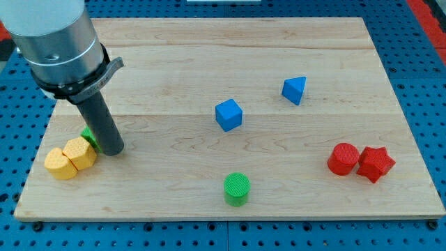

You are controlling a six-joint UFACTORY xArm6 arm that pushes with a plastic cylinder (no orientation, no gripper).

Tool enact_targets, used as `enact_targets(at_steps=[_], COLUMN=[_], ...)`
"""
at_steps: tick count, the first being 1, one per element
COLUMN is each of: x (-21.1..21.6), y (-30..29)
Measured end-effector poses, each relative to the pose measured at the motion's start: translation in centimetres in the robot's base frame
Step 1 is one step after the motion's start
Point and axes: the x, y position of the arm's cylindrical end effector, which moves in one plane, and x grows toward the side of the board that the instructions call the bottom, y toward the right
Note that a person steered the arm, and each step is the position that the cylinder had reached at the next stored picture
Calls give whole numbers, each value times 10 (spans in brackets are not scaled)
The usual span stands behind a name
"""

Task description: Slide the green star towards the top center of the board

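Only a small green piece of the green star shows at the view's left, mostly hidden behind my rod. My tip rests on the board right beside it, on its right side, touching or nearly touching it. Two yellow blocks lie just below and left of the star, close against it.
A blue cube sits near the board's middle and a blue triangular block up and right of it. A green cylinder stands at the bottom centre. A red cylinder and a red star sit at the right.
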Motion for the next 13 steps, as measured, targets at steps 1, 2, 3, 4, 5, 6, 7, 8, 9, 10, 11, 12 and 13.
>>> enact_targets(at_steps=[1,2,3,4,5,6,7,8,9,10,11,12,13], x=[31,1,-32,-50,-77,-137,-178,-197,-211,-229,-234,-220,-166], y=[-11,-30,-34,-39,-37,-33,-29,7,31,49,69,14,55])
